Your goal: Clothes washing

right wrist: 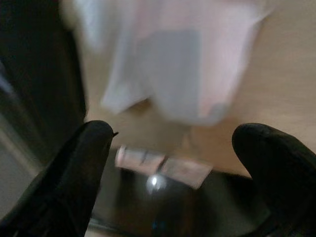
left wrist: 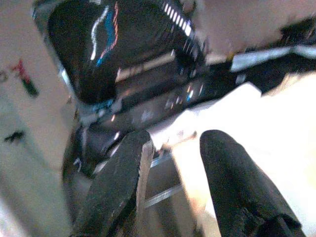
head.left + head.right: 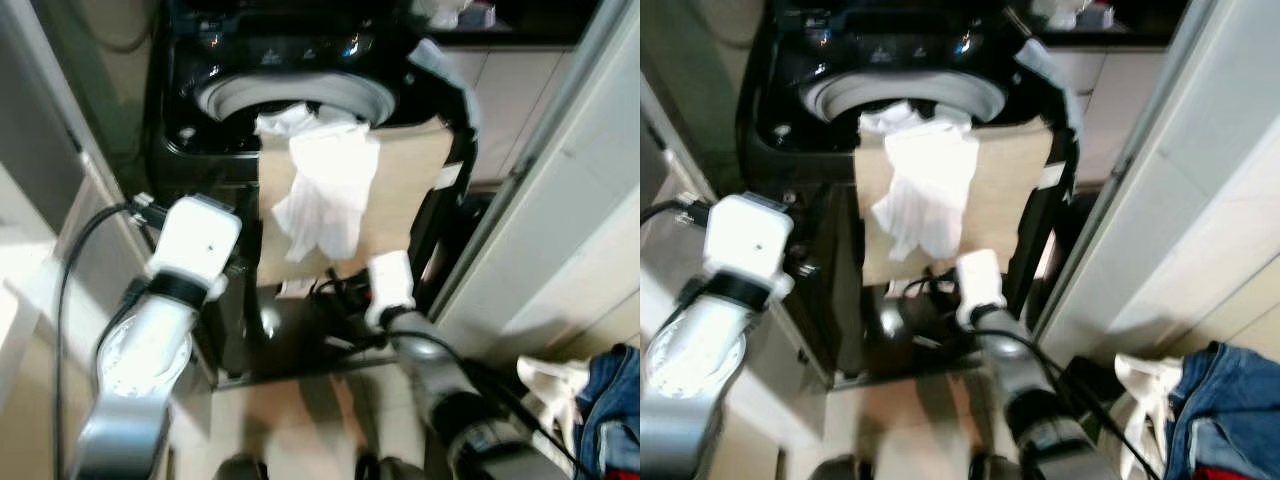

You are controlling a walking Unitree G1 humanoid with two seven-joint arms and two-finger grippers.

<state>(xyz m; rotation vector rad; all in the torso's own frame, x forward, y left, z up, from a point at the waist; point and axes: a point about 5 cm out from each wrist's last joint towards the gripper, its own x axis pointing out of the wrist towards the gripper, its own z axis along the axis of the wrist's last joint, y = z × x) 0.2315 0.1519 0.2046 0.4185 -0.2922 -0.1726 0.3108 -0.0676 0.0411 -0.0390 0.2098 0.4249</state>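
The right end effector (image 1: pixel 173 163) has its two black fingers spread wide apart and holds nothing. It points at the lower hem of the white garment (image 3: pixel 325 190), near it but apart from it. In the right wrist view the pale cloth hangs just ahead, and under it shows a small label on the beige board (image 3: pixel 400 195).

The left end effector (image 2: pixel 170 182) is at the left edge of the beige board. Its fingers (image 2: pixel 118 187) stand a little apart, with the pale edge of the board seen between them. I cannot tell for sure if they touch it; no grip is visible.

The white garment lies over the front rim of the washing machine (image 3: pixel 200 130). A small part is at the drum opening (image 3: pixel 290 95), but most of it hangs down outside, on top of the beige board on the front of the black machine. The lid seems to be up, because the pale ring of the drum is open to view.

On the floor to the right of the robot lies blue denim clothing (image 3: pixel 605 400) together with a white piece (image 3: pixel 550 385), well apart from the machine.

My judgement: the loading is only partly done. The white garment must yet be pushed fully into the drum, the clothes on the floor probably wait too, and closing and starting the machine are left.
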